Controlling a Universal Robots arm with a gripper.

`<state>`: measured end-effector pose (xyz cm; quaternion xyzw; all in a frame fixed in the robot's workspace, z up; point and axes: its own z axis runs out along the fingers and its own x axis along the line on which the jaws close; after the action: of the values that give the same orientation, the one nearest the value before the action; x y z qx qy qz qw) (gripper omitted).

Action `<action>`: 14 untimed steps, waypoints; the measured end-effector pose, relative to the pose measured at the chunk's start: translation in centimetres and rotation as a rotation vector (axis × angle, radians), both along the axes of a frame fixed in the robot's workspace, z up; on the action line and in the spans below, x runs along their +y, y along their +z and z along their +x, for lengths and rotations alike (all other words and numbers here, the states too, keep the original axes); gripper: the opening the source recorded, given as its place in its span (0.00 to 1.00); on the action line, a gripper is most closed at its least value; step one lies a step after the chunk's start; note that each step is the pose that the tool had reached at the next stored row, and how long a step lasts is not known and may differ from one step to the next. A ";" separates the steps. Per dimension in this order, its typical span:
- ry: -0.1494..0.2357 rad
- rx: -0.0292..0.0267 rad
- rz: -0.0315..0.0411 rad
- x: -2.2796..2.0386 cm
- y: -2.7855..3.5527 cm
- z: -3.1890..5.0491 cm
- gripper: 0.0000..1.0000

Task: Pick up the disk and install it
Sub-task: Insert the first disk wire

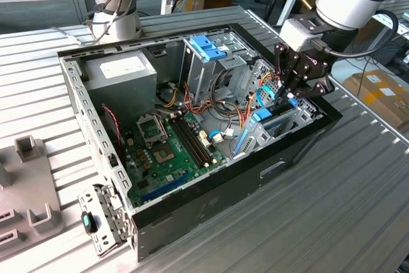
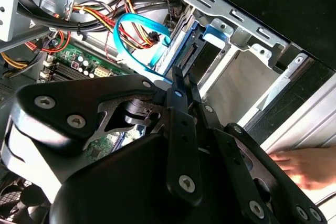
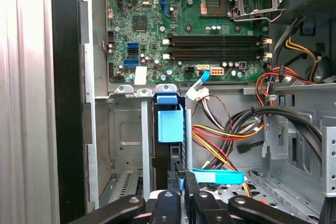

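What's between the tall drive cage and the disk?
Loose cables: orange and black wires plus a light-blue flat cable, between the drive cage and the disk. Seen in the exterior view.

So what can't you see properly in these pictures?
- The disk: first wrist view, sunk in its bay, metal walls hide most of it.
- A hand: second wrist view, cut off by the picture's edge, partly behind the claw.
- Motherboard parts: exterior view, too small to tell.
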<state>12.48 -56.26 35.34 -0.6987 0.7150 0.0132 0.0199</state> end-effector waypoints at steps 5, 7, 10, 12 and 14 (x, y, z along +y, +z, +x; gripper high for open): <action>0.042 -0.0168 0.0058 -0.02 -0.09 -0.02 0.16; 0.044 -0.0169 0.0056 -0.07 -0.25 -0.07 0.16; 0.044 -0.0169 0.0057 -0.07 -0.27 -0.07 0.16; 0.044 -0.0170 0.0060 -0.07 -0.27 -0.09 0.16; 0.044 -0.0170 0.0067 -0.07 -0.30 -0.11 0.16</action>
<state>12.37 -56.33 35.04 -0.7144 0.6991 0.0101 0.0280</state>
